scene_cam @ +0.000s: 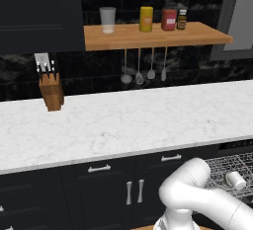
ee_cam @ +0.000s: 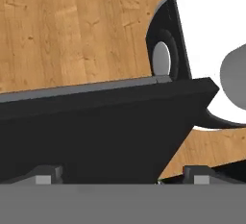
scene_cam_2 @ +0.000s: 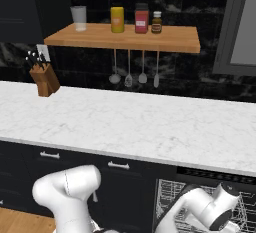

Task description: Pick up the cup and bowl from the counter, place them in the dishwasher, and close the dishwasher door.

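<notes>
Dishwasher door (ee_cam: 96, 131) is what the rest of the job seems to turn on, and it fills the near field of the hand view as a dark flat panel with a grey strip along its edge, wooden floor (ee_cam: 72, 31) beyond it.

From the left in the left base view, a knife block (scene_cam: 51, 92) stands at the far left of the desk (scene_cam: 123, 120). At the far right, below the desk edge, the dishwasher (scene_cam: 236, 147) stands open with its wire rack (scene_cam: 220, 167) showing. The cup (scene_cam: 235, 179) lies on its side in that rack, so it looks already stowed.

The end effector (ee_cam: 122, 176) is spread wide and holds nothing. Its two tips sit low at either side of the hand view, with the panel right in front of them. I cannot tell whether they touch it.

The door should handle as a stiff, fairly heavy slab on a hinge, with a smooth face that a pad could slide across. It will not bend or break, but it only swings along its arc. Pinching it is probably needless. I would place the contact near the free edge, far from the hinge, or hook the bar handle. The handle cannot be made out here. Too quick a swing might jolt the rack and roll the light cup.
</notes>
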